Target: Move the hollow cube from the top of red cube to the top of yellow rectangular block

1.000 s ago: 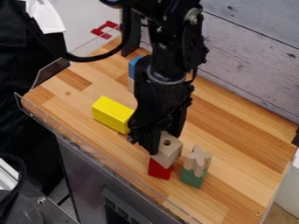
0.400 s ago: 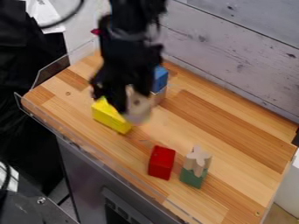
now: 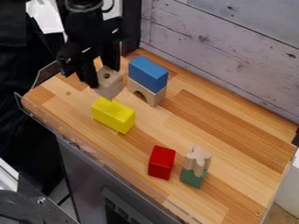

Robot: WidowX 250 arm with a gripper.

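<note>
While the table [image 3: 225, 131] carries the standing blocks, your gripper [image 3: 101, 75] hangs over the upper left end, as you see it, of the yellow block [image 3: 112, 116]. Just up and right of the yellow block you have the blue block [image 3: 148, 73] lying on the arch [image 3: 154, 95]. Down and right of the yellow block stands the red block [image 3: 161, 162]; farther off that way you find the green block [image 3: 191, 178], with the X piece [image 3: 197, 159] on top. Your jaws grasp the cube [image 3: 109, 84], tilted, right above the yellow block; whether those two touch, you cannot tell.
</note>
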